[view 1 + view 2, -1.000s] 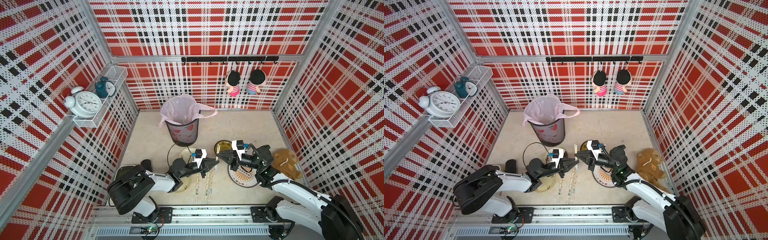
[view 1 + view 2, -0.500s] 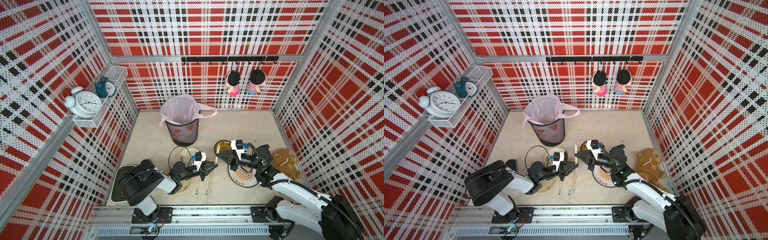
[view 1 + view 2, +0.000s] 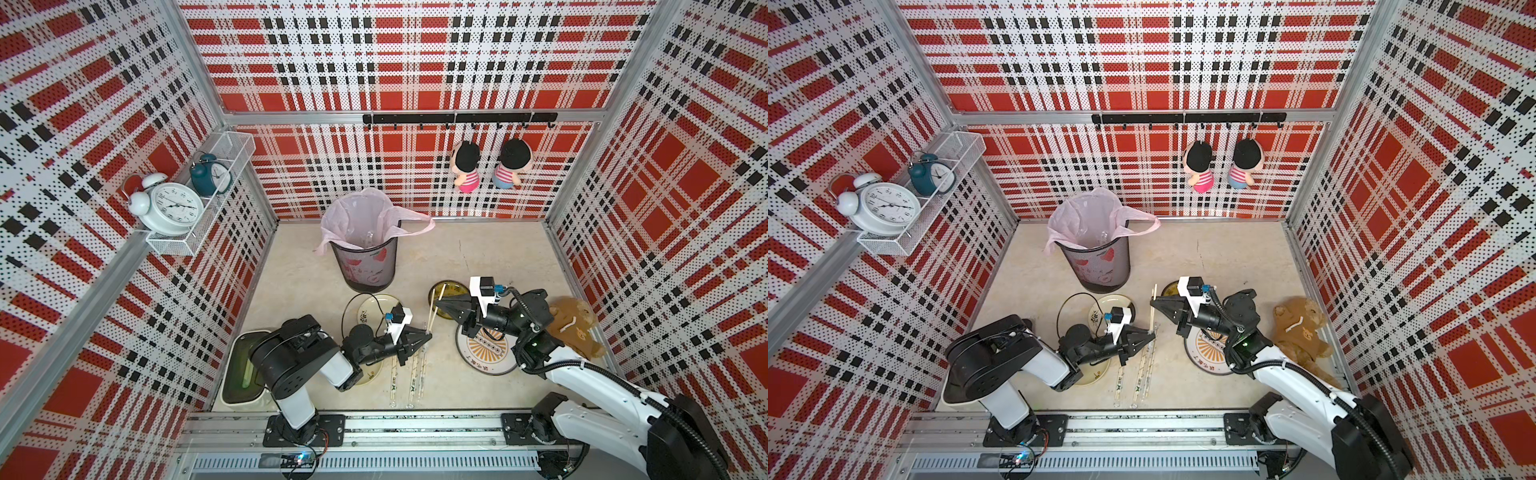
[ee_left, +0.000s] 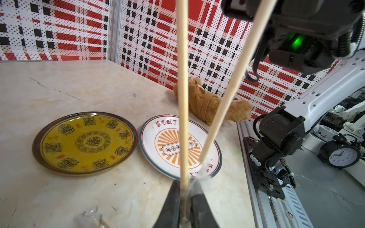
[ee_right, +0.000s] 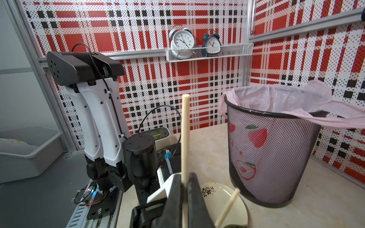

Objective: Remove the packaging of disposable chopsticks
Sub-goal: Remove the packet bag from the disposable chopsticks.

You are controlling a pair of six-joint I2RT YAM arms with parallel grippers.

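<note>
1. The left tool (image 4: pixel 185 184) is clenched on the crumpled clear end of the packaging (image 4: pixel 197 178), and one stick runs between its jaws. The pinch may be catching wood as well as plastic. If so, the stick cannot slide out.
2. Facing it, a short way off, the right tool (image 5: pixel 185 175) is clamped on one of the disposable chopsticks (image 4: pixel 182 79). The pair bridges the gap between the two tools.
3. The second stick (image 5: pixel 227 205) splays away from the first, beside the right tool's jaws. I cannot tell whether the tool holds it. If it is loose, it may drop onto the table (image 3: pixel 478 257).
4. Under the left tool, three wrapped pairs (image 3: pixel 412 380) lie side by side. A falling stick or a low sweep could scatter them.
5. The lined bin (image 3: pixel 365 266) stands beyond both tools, well apart from them. The thin sleeve could slip out or cling to the jaws on the way there.
</note>
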